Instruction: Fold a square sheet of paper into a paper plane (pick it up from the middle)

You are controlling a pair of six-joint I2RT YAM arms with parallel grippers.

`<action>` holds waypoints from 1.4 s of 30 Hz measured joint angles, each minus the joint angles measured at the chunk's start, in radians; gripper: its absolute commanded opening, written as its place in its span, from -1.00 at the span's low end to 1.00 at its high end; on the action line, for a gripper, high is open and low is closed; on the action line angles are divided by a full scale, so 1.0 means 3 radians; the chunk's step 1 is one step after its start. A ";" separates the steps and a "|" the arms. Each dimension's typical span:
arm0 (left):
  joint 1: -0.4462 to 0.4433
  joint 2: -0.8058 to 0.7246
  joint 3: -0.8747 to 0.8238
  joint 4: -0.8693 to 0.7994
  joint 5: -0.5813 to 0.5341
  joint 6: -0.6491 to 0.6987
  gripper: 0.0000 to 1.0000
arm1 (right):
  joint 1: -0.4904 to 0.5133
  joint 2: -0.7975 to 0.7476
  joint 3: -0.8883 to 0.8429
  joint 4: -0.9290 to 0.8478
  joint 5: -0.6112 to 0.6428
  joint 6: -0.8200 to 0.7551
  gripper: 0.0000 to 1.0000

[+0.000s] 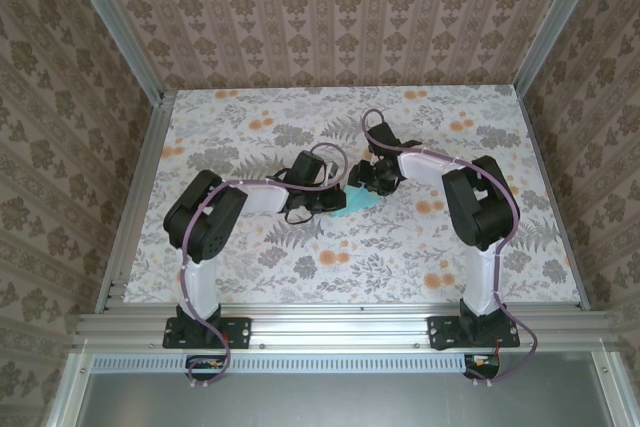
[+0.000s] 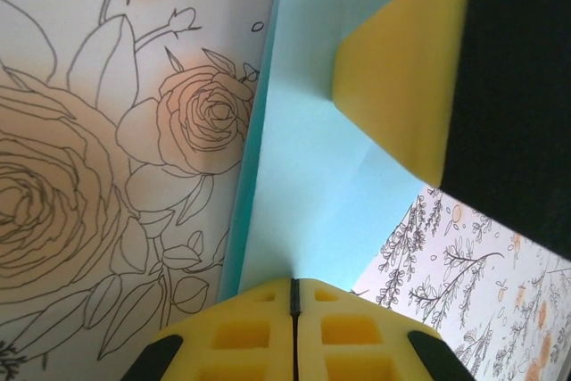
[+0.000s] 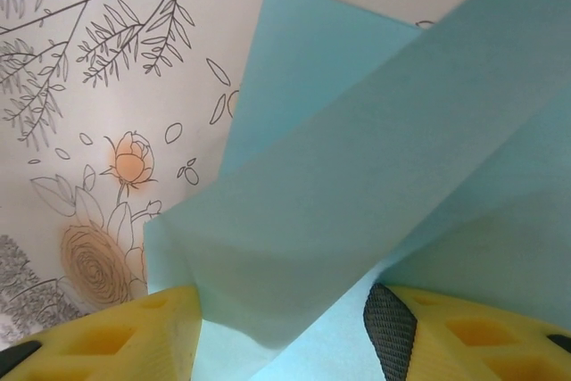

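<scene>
The turquoise sheet of paper (image 1: 358,203) lies partly folded at the middle of the table, between the two grippers. My left gripper (image 1: 330,201) reaches it from the left. In the left wrist view its yellow jaws (image 2: 294,290) are closed flush, with the paper (image 2: 312,194) running out from their tip. My right gripper (image 1: 367,190) comes from the right and stands open (image 3: 281,332). A raised flap of the paper (image 3: 357,158) hangs between its fingers. One right finger (image 2: 401,78) rests over the sheet in the left wrist view.
The floral tabletop (image 1: 400,257) is bounded by aluminium rails at the sides (image 1: 135,197) and front, with patterned walls behind. Both arms bend inward over the centre, their bases at the near edge.
</scene>
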 measured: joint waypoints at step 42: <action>0.0106 -0.0221 0.0051 0.0006 0.0154 -0.0038 -0.56 | 0.0092 -0.0242 -0.0381 0.0230 0.0458 -0.0223 -0.24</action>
